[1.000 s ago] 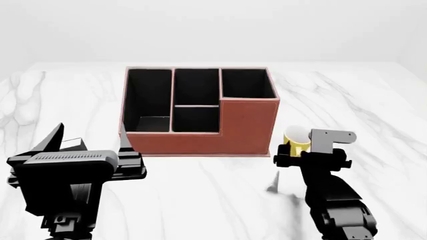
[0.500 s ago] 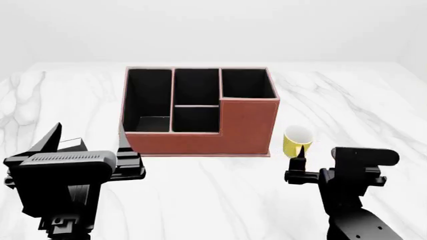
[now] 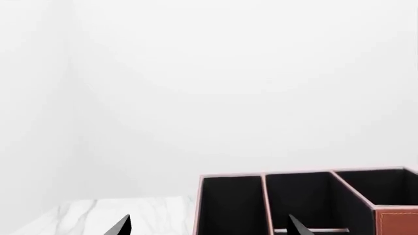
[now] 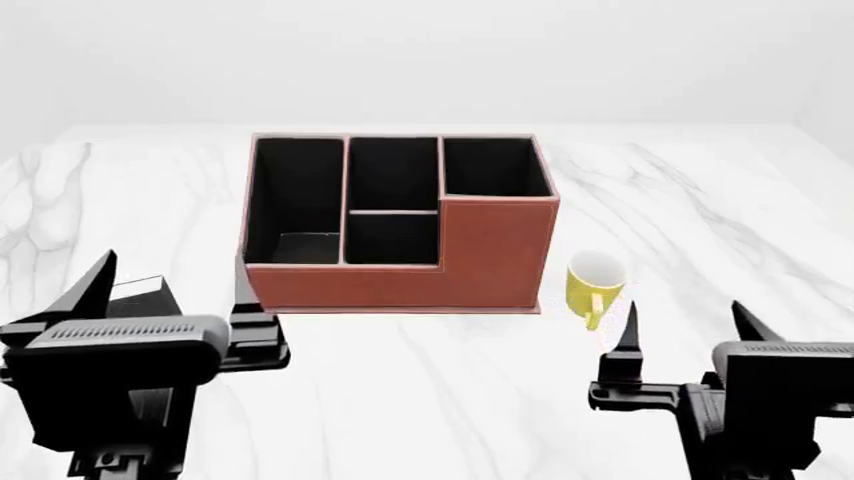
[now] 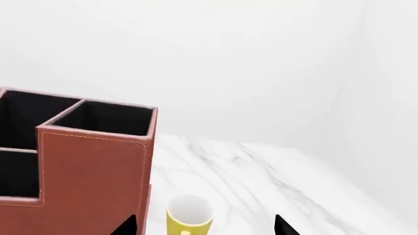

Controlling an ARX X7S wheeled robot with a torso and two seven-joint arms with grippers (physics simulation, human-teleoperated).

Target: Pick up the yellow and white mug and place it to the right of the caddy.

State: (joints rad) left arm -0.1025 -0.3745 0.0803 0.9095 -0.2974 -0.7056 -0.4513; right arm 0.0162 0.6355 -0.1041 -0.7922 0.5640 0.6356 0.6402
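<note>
Backing toward the lower right of the head view, the right gripper (image 4: 681,335) had released the yellow and white mug (image 4: 593,280), jaws open. It stood upright right of the caddy (image 4: 400,225). The left gripper (image 4: 174,290) hovered open, both arms cut off below.

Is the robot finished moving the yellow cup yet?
Looks finished. The yellow and white mug stands upright on the table just right of the caddy. Nothing is in hand: the right gripper is open with nothing between its fingers, the left gripper idle. Nothing obvious remains.
</note>
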